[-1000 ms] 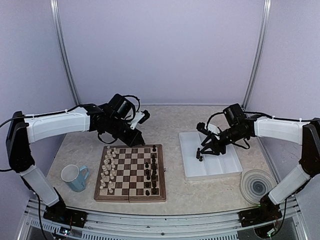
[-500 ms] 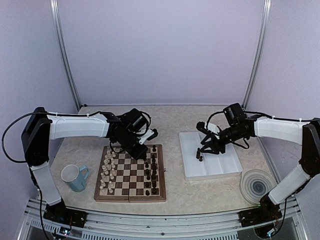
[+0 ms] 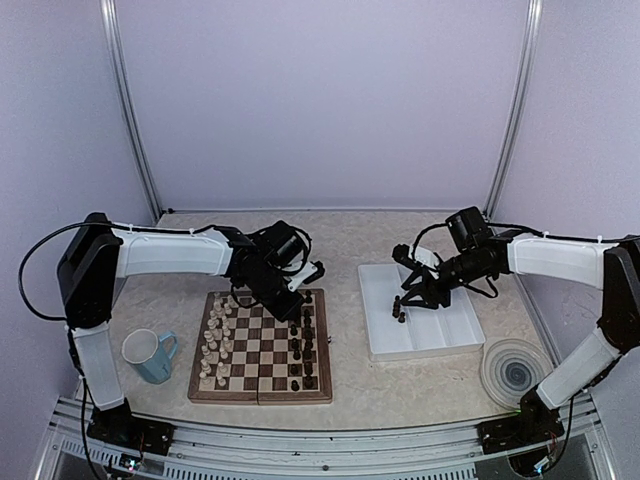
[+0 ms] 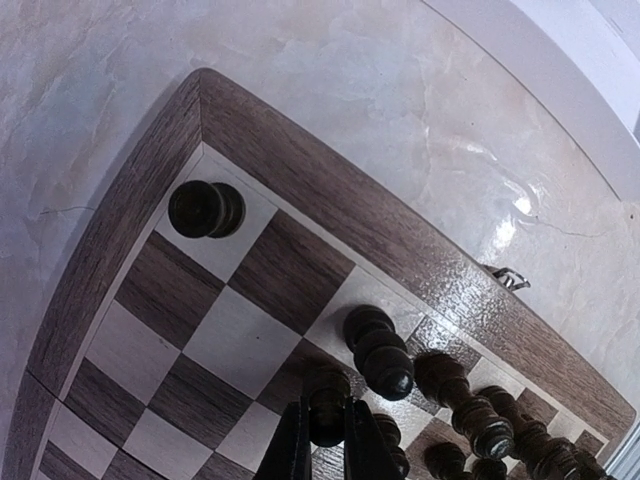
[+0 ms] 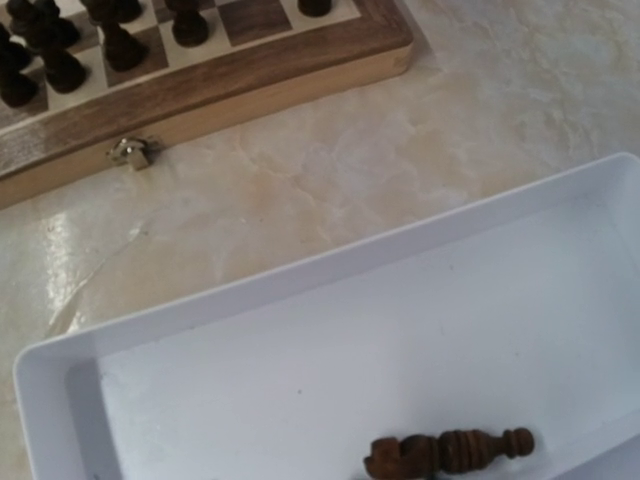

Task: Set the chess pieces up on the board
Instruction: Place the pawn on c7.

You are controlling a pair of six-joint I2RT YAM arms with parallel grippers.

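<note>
The board [image 3: 260,395] lies at centre left, with dark chess pieces [image 3: 300,345] in its two right-hand columns. My left gripper [image 3: 297,303] hovers over the board's far right part. In the left wrist view the left gripper [image 4: 328,445] is shut on a dark piece [image 4: 330,400], just above the squares and beside a standing dark piece [image 4: 378,350]. Another dark piece [image 4: 205,210] stands on the corner square. My right gripper [image 3: 402,303] hangs open over the white tray [image 3: 440,335]. Two dark pieces lie in the tray [image 5: 250,290]; the right fingers are out of the wrist view.
Cream-white pieces [image 3: 215,340] fill the board's left columns. A light blue mug [image 3: 150,355] stands left of the board. A round grey disc [image 3: 515,370] lies at the near right. A small metal clasp [image 5: 132,152] sticks out from the board's edge [image 5: 200,100].
My left arm has come down over the board's far right squares, carrying the dark piece. The right arm has not moved.
</note>
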